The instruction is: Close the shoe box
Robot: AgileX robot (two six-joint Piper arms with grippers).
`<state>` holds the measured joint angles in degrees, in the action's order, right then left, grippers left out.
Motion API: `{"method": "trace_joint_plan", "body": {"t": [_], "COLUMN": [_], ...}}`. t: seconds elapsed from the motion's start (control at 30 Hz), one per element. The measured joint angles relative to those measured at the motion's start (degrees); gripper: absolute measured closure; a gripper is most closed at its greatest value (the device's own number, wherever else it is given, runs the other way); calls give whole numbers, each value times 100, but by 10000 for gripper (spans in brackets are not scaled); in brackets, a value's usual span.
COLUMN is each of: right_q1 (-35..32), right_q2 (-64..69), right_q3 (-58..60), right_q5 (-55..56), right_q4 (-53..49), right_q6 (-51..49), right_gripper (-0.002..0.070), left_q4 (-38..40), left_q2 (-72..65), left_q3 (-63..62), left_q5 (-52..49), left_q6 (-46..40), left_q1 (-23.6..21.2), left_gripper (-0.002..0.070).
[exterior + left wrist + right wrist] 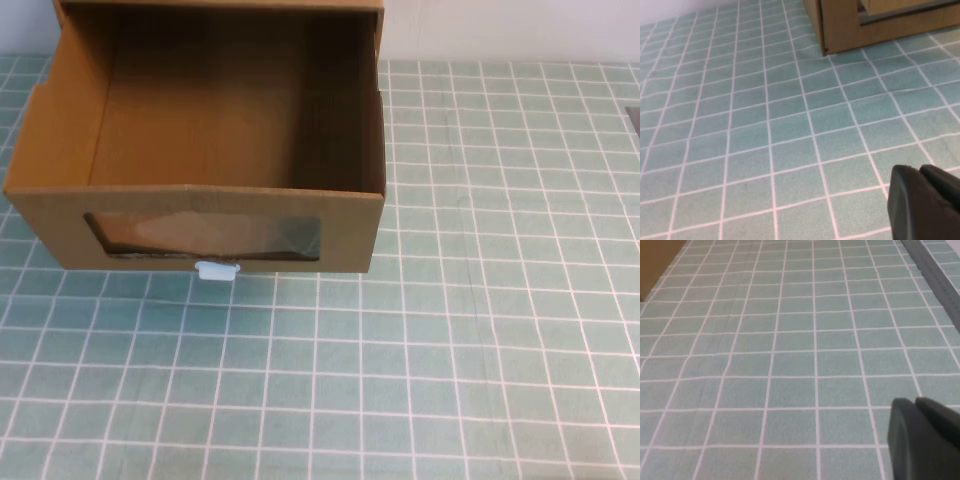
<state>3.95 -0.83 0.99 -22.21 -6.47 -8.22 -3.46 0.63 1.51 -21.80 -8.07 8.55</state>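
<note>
The shoe box (200, 150) is a brown cardboard drawer at the far left of the table, pulled out toward me and empty inside. Its front has a clear window (205, 238) with a small white pull tab (217, 271) just below it. A corner of the box shows in the left wrist view (875, 25) and a sliver in the right wrist view (655, 262). Neither arm shows in the high view. My left gripper (922, 172) is shut and empty above the mat, short of the box. My right gripper (917, 405) is shut and empty over bare mat.
A green mat with a white grid (450, 350) covers the table. A white wall (500, 30) runs behind. A grey strip (935, 275) edges the mat on the right side.
</note>
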Motion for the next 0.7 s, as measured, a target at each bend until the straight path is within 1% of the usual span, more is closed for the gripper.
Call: {"method": "trace_joint_plan", "body": {"t": [0.7], "right_q1": [0], "right_q2": [0], "right_q3": [0], "right_q5": [0], "right_q4": [2], "right_q6": [0], "right_gripper": [690], "left_q4": [-205], "left_q2": [0], "left_q3": [0], "left_q5": [12], "left_q6": [-38], "left_q1": [0], "left_gripper": [680]}}
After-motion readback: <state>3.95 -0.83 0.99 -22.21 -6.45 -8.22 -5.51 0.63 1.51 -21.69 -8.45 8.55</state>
